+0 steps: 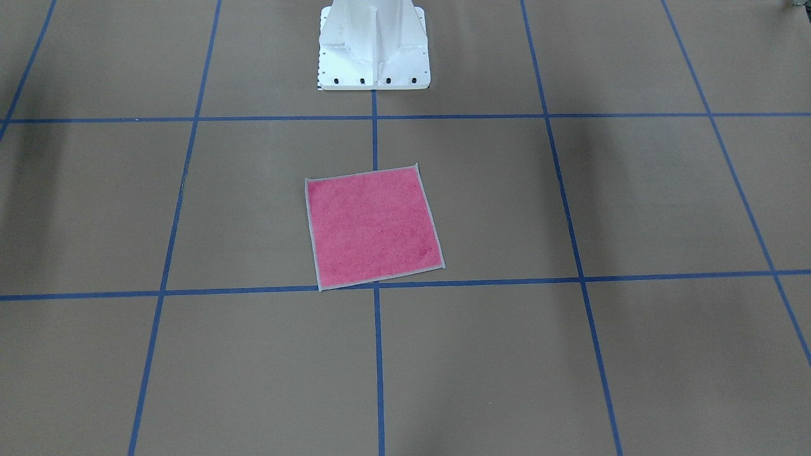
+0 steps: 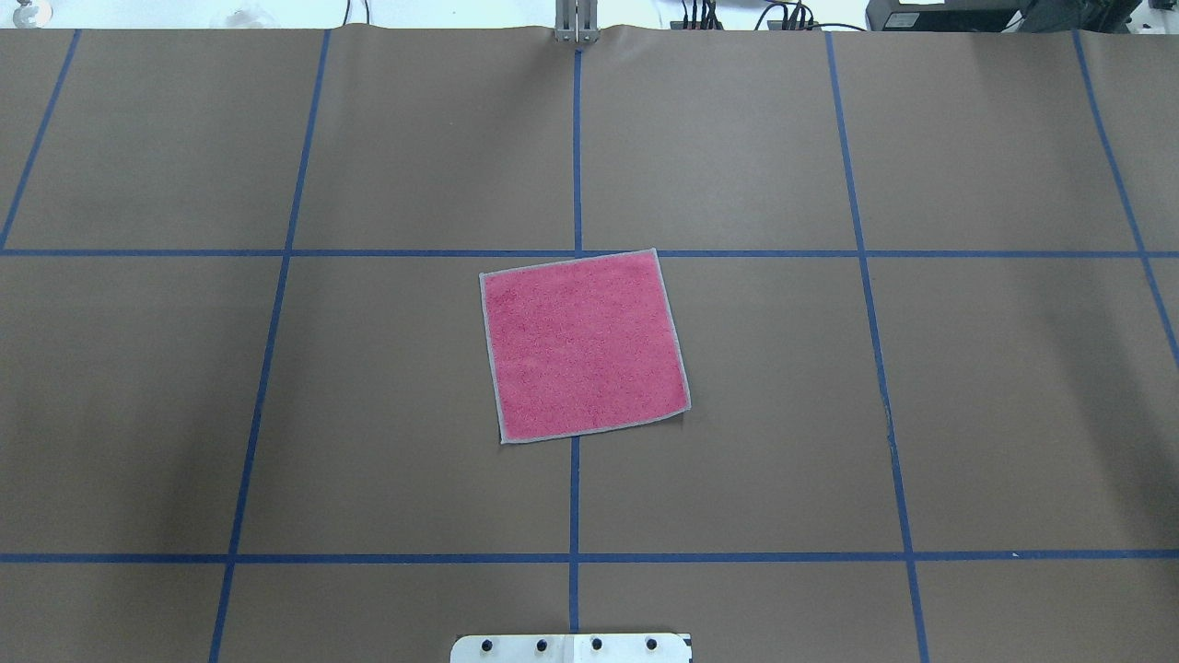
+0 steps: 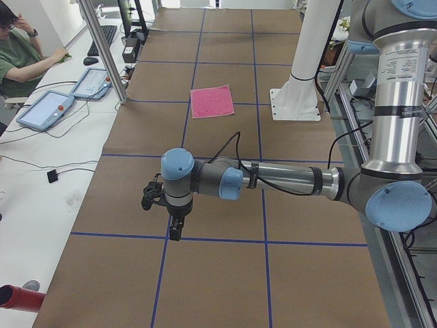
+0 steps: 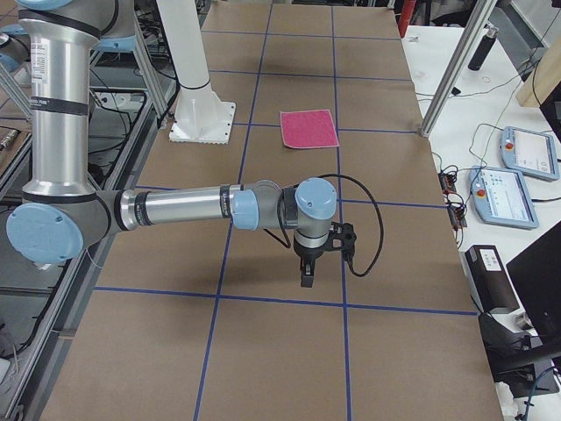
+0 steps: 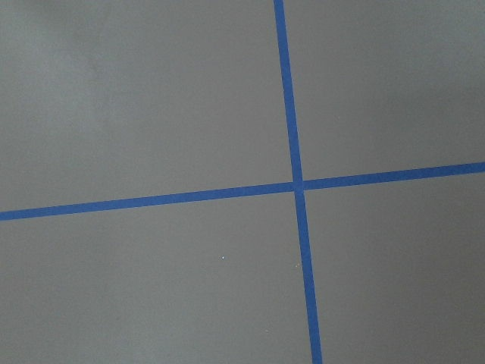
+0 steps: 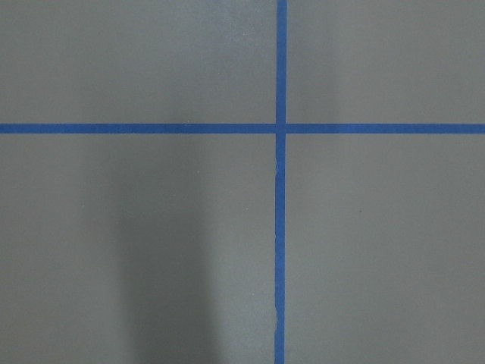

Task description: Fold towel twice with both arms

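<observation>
The towel (image 1: 375, 228) lies flat and unfolded, pink face up with light grey edging, at the table's middle, slightly rotated. It also shows in the overhead view (image 2: 584, 346) and both side views (image 3: 212, 101) (image 4: 308, 129). My left gripper (image 3: 176, 232) hangs pointing down over the table far from the towel, towards the table's left end. My right gripper (image 4: 306, 279) hangs the same way towards the right end. Both show only in side views, so I cannot tell if they are open or shut. The wrist views show only brown table and blue tape.
The white pedestal base (image 1: 374, 50) stands just behind the towel on the robot's side. Blue tape lines (image 2: 575, 497) grid the brown table. An operator (image 3: 20, 55) sits beside the far edge with teach pendants (image 3: 44, 109) (image 4: 526, 153).
</observation>
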{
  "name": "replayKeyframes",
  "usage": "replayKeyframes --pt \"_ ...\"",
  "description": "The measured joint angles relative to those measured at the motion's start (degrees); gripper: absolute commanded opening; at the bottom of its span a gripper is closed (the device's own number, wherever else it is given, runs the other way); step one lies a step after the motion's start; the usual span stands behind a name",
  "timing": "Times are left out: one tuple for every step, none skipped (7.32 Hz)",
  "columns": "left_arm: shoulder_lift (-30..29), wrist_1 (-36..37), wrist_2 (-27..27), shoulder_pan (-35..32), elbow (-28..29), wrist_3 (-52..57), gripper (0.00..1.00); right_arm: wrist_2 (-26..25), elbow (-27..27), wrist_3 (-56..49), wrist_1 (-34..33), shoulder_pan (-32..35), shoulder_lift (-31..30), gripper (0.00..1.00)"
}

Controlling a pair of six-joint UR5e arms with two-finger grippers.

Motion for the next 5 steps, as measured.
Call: replayKeyframes --pt "0.0 0.0 0.0 0.0 0.0 0.0 1.0 0.1 0.0 0.0 0.0 0.0 0.0 1.0" --pt "0.0 0.0 -0.1 0.0 0.0 0.0 1.0 0.1 -0.1 0.0 0.0 0.0 -0.1 1.0" --pt "0.1 0.0 -0.2 0.0 0.0 0.0 1.0 0.1 -0.1 0.0 0.0 0.0 -0.1 1.0" --pt "0.1 0.1 -0.3 0.0 0.0 0.0 1.0 0.1 -0.1 0.0 0.0 0.0 0.0 1.0" --pt "0.1 0.1 -0.5 0.0 0.0 0.0 1.0 0.1 0.0 0.0 0.0 0.0 0.0 0.99"
